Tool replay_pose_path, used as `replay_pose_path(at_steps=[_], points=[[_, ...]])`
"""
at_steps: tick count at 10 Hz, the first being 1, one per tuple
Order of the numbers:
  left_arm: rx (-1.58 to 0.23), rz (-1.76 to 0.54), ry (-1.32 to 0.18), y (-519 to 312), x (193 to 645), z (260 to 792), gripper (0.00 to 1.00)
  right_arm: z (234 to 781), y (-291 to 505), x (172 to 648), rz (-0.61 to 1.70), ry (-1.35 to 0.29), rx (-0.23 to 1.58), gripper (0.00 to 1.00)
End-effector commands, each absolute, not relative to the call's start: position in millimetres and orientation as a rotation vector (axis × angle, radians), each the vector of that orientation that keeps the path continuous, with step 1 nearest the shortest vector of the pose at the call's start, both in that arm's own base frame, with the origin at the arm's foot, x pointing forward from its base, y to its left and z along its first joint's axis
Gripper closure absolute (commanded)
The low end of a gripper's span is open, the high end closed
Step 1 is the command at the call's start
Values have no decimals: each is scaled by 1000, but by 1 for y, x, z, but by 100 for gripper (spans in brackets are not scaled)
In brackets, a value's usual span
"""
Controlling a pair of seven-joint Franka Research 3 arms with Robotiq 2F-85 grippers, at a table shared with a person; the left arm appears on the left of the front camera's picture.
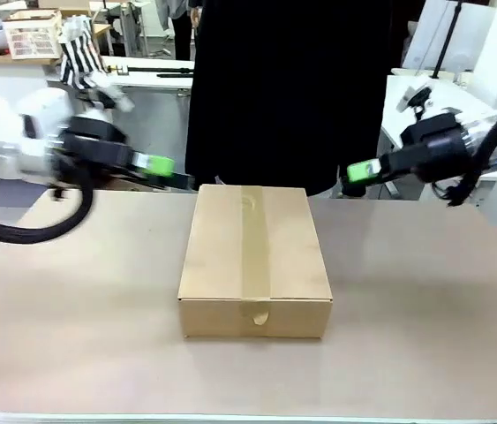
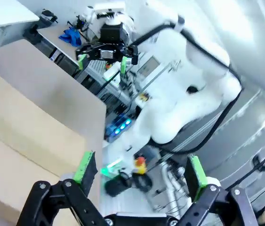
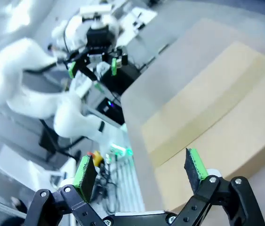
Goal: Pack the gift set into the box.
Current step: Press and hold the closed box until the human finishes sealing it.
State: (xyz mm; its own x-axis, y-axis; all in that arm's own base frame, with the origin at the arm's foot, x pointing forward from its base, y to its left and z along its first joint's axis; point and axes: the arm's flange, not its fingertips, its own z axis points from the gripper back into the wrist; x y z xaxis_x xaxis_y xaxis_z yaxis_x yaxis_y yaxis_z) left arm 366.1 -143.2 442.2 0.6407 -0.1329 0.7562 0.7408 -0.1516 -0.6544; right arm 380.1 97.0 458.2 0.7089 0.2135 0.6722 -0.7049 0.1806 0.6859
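The brown cardboard box [image 1: 255, 261] lies in the middle of the table with its flaps closed and a strip of tape along the top. My left gripper [image 1: 170, 170] hovers off the box's far left corner, open and empty. Off the far right corner my right gripper [image 1: 356, 173] hangs open too, nothing between its fingers. In the left wrist view the open left gripper [image 2: 139, 172] looks past the box [image 2: 24, 155] at the right arm's gripper [image 2: 105, 59]. The right wrist view has the open right gripper [image 3: 139, 169] beside the box [image 3: 217, 117], the left arm's gripper [image 3: 92, 66] beyond.
A person in black [image 1: 292, 88] stands at the far edge, right behind the box. The tan table [image 1: 80, 318] has bare room on both sides of the box and in front. Desks and lab clutter [image 1: 36, 35] fill the background.
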Motion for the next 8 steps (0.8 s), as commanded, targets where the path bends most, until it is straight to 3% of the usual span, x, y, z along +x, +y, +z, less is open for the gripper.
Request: replay_pose_path(at_steps=[1, 2, 4, 5, 6, 8], points=[[-1594, -605, -515, -90, 348, 438, 0, 469, 46, 343, 477, -549, 1234, 0], [-1656, -509, -553, -55, 341, 432, 0, 471, 12, 326, 382, -635, 1254, 0], [-1586, -380, -652, 2, 342, 410, 0, 466, -48, 304, 254, -847, 1317, 0], [-1612, -501, -571, -42, 355, 429, 0, 459, -50, 308, 339, -933, 1293, 0], [-1612, -501, -571, -42, 355, 429, 0, 485, -46, 341, 297, -735, 1265, 0], [-1612, -501, -571, -42, 355, 429, 0, 485, -46, 341, 297, -735, 1265, 0]])
